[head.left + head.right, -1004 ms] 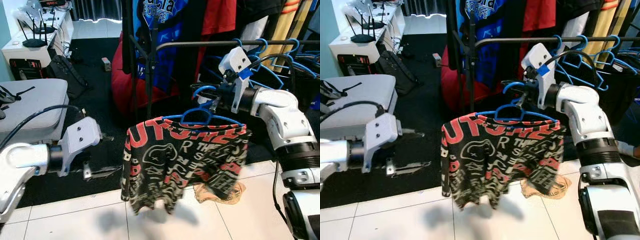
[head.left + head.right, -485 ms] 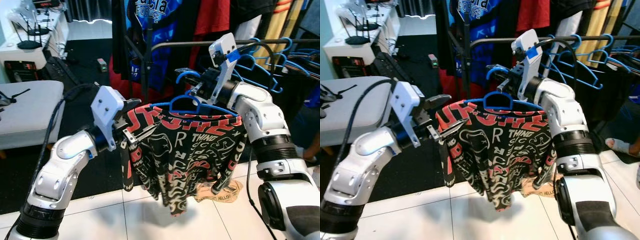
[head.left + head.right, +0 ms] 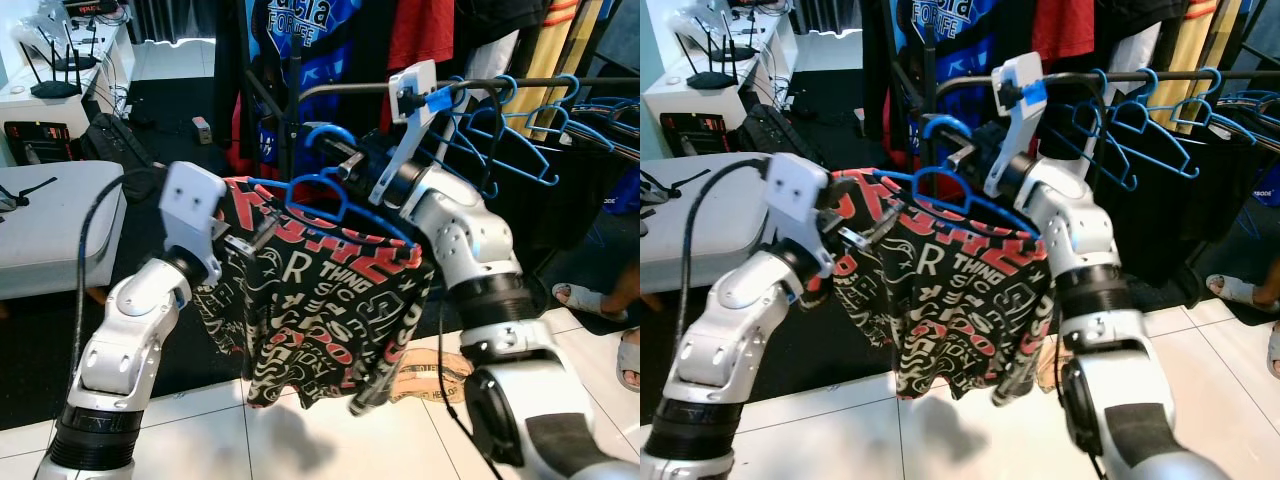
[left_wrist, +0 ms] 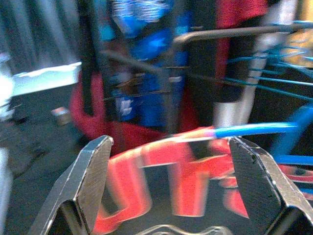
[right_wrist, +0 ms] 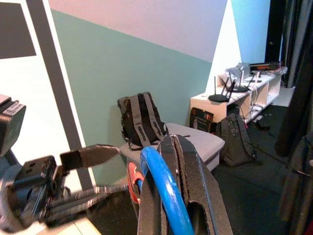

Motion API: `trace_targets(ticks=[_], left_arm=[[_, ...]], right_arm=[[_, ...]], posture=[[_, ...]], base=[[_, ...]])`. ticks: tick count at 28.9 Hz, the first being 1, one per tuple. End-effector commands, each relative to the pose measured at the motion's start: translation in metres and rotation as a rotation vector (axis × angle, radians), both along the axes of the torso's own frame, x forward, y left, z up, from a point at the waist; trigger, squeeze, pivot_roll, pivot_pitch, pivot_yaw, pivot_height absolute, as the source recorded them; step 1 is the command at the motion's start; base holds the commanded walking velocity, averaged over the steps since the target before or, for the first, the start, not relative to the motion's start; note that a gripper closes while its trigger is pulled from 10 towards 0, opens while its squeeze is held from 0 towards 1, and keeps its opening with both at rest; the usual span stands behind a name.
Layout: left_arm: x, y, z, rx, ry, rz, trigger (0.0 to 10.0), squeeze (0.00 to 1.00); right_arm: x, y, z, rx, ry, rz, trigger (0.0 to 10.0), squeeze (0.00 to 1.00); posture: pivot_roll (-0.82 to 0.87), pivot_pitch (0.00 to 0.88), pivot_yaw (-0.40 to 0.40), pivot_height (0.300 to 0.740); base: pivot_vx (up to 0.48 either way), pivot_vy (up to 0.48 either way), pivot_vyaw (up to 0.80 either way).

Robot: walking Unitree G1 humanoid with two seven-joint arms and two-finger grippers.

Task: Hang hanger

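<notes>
The right gripper (image 3: pixel 345 160) is clamped on the neck of the blue hanger (image 3: pixel 330 195), holding it up just in front of the clothes rail (image 3: pixel 340 90), the hook not yet over the bar. Draped on it is a black, red and white printed T-shirt (image 3: pixel 320 300). The left gripper (image 3: pixel 250 235) sits at the shirt's shoulder with fingers spread, the hanger's end and red cloth between them, gripping nothing. To hang it well, lift the hook above the bar, carry it across, then lower until the bar takes the weight; the left side should steady the cloth so it doesn't slide off. On the shirt, "THING" reads clearly; the rest is too jumbled. The empty blue hangers (image 3: pixel 520 140) crowd the rail further along.
</notes>
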State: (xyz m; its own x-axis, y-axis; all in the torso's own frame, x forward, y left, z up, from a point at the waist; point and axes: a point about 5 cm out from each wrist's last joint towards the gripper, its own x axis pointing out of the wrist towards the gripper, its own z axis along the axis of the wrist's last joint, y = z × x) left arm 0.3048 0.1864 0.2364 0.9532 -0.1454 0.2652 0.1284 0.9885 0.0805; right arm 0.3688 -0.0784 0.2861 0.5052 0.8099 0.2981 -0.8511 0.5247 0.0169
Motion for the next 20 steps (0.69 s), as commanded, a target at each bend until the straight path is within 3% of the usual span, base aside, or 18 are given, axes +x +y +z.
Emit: trace_targets(ticks=[1,8,13,20], left_arm=[[-0.003,0.001,-0.004,-0.012,0.053,0.059,10.0,0.0],[-0.009,-0.009,-0.016,-0.064,0.177,0.121,10.0,0.0],[-0.011,-0.032,-0.028,-0.165,0.294,0.1,10.0,0.0],[-0.009,-0.039,-0.023,-0.211,0.289,0.119,10.0,0.0]], right_arm=[[0.001,-0.001,0.007,0.031,-0.032,-0.015,10.0,0.0],[0.008,0.003,0.013,0.079,-0.035,-0.045,10.0,0.0],[0.002,0.017,0.021,0.115,-0.051,0.032,10.0,0.0],[-0.008,0.03,0.019,0.104,-0.054,0.13,10.0,0.0]], posture=[[0.03,0.039,-0.064,0.74],[0.05,0.032,-0.073,0.74],[0.05,0.022,-0.081,0.74],[0.05,0.025,-0.085,0.74]], base=[[0.0,0.0,0.0],[0.0,0.0,0.0],[0.0,0.0,0.0],[0.0,0.0,0.0]])
